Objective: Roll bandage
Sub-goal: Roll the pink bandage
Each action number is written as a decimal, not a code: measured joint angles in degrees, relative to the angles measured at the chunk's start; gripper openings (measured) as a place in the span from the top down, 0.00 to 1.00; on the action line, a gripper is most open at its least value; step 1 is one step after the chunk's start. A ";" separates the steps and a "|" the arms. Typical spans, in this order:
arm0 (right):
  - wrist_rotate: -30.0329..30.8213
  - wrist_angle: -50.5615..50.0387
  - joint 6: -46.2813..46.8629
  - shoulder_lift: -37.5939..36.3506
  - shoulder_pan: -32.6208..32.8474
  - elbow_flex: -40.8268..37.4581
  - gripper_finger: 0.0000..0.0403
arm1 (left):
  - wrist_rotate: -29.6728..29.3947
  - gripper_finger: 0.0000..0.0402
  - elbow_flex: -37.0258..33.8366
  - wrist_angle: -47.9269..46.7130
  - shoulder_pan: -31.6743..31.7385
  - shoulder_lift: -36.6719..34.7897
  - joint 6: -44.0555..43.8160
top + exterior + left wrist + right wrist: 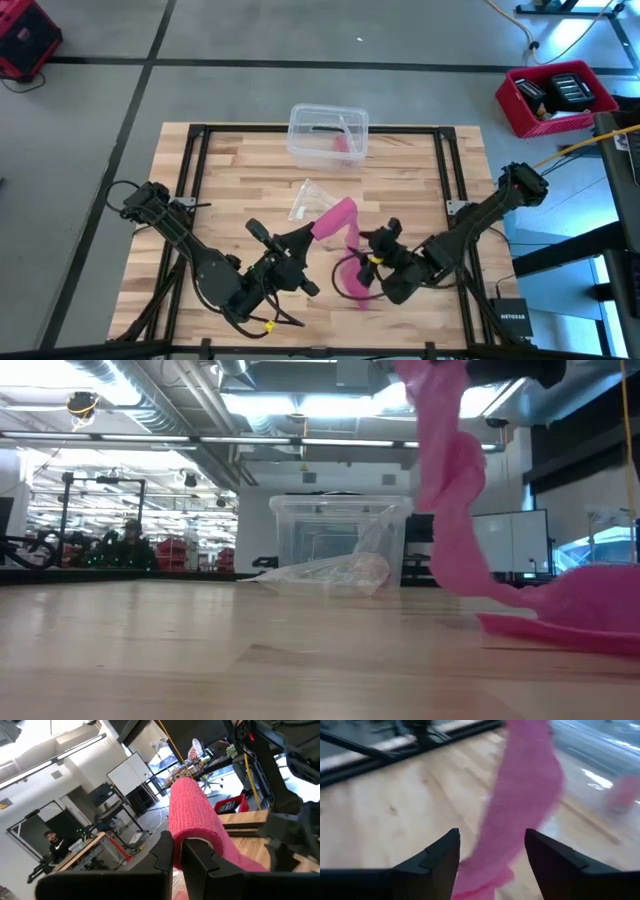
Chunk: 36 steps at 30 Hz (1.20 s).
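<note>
Bandage pinched in left tool; right tool straddling it.

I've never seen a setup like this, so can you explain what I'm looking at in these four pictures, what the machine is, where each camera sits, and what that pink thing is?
It is a robot with two dark arms working at a wooden table. One camera looks straight down, one sits at table height, and one rides on each wrist.

The pink thing is the bandage, a soft fabric strip. The left gripper is shut on one end, holding it off the table, as its wrist camera shows. The rest trails down and lies heaped on the wood. The right gripper is open, its fingers either side of the hanging strip.

Farther back lie a crumpled clear wrapper and a clear plastic box.
</note>
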 joint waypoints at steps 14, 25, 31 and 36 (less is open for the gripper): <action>-0.41 -7.27 -5.19 0.35 -1.63 -0.56 0.85 | 2.60 0.96 0.00 -0.91 -1.63 0.02 -3.04; -5.26 -7.14 -12.86 0.26 5.08 -0.58 0.98 | 3.50 0.96 0.00 4.12 -7.93 -4.29 1.99; -5.94 -7.08 -14.23 0.26 10.33 -0.56 0.99 | 14.25 0.96 0.00 2.93 -11.15 -7.35 3.14; -2.71 -3.14 -17.53 0.96 12.09 -0.54 0.99 | 27.86 0.96 0.00 3.01 -12.31 -9.11 3.13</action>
